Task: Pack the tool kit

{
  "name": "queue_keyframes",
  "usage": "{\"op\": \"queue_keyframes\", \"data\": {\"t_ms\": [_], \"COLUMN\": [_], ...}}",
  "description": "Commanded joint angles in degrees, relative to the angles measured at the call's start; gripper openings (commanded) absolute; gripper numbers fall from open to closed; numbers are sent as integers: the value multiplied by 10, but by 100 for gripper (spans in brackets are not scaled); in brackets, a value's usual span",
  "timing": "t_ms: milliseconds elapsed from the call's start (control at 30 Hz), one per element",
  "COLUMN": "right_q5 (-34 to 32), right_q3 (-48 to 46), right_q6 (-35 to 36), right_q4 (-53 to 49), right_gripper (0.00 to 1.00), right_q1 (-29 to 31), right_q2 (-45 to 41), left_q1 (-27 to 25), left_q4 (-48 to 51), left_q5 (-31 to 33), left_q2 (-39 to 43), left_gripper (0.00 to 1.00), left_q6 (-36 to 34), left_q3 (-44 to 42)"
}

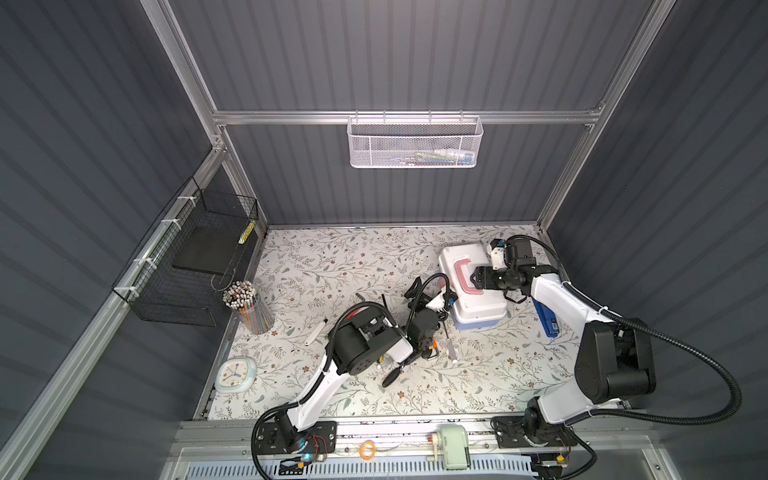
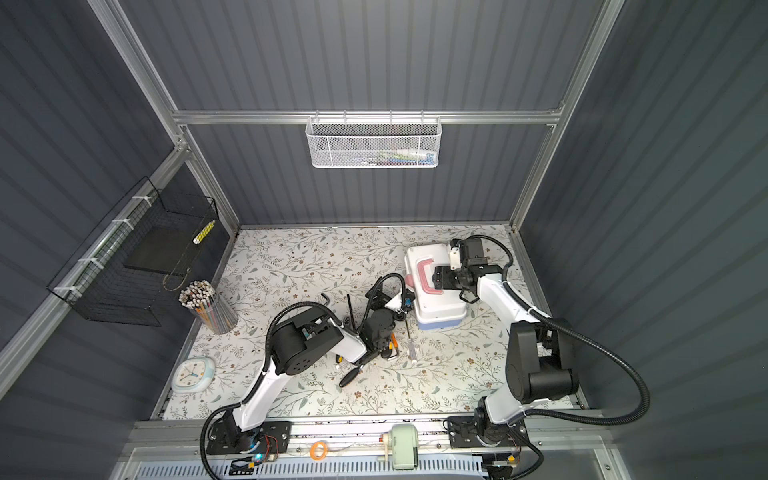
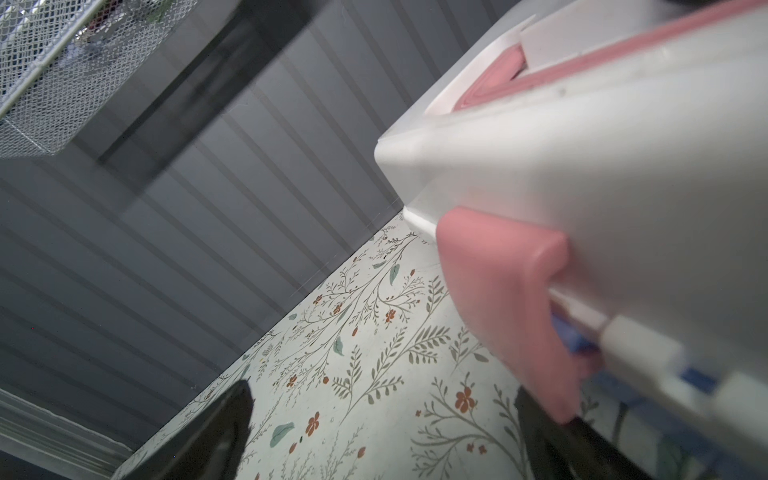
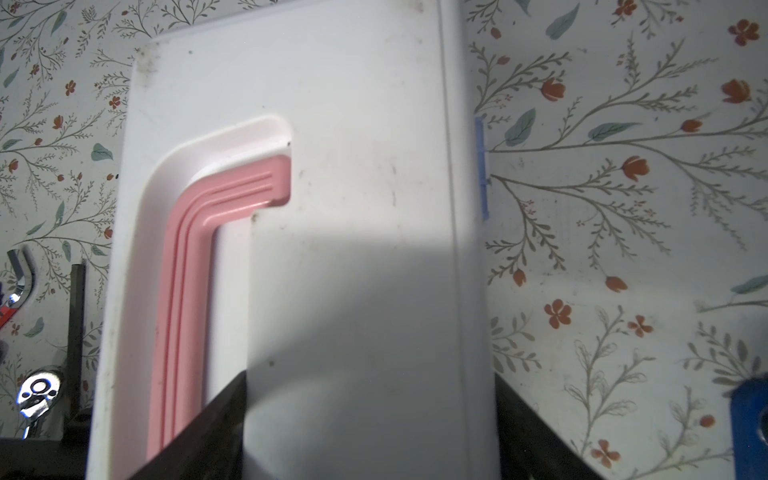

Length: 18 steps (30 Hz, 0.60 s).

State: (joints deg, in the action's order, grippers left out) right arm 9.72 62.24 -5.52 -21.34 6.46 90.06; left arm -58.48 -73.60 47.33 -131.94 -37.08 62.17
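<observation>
The tool kit (image 1: 478, 309) stands closed at the table's back right in both top views: white lid, pink handle (image 1: 465, 270), light blue base. My right gripper (image 1: 476, 277) reaches over it from the right. In the right wrist view its jaws straddle the lid's (image 4: 365, 166) rear strip, one finger in the handle recess and one over the back edge. My left gripper (image 1: 445, 291) is open beside the box's pink latch (image 3: 507, 299), nothing between its fingers (image 3: 220, 432). A black hex key (image 1: 385, 305), a ratchet (image 1: 392, 376) and a screwdriver (image 1: 451, 349) lie loose around the left arm.
A blue tool (image 1: 547, 322) lies right of the box. A pencil cup (image 1: 251, 309) and a clock (image 1: 232, 374) sit at the left edge. The black wire basket (image 1: 187, 270) hangs on the left wall. The white mesh basket (image 1: 415, 143) hangs on the back wall.
</observation>
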Motion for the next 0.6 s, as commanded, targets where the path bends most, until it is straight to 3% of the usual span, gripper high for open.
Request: {"op": "queue_keyframes", "data": {"t_ms": [0,567], "right_q5": [10,26], "right_q3": [-30,-19], "right_q6": [16,-3], "right_q4": [-106,-105], "right_gripper": [39,46], "right_q1": [7,7], "right_q2": [44,48], "left_q1": [-10,-46], "left_q4": [-31,-47], "left_q5": [29,79], "left_q2": [28,62], "left_gripper": [100,100], "left_q6": [-18,-34], "left_q3": [-10,-53]}}
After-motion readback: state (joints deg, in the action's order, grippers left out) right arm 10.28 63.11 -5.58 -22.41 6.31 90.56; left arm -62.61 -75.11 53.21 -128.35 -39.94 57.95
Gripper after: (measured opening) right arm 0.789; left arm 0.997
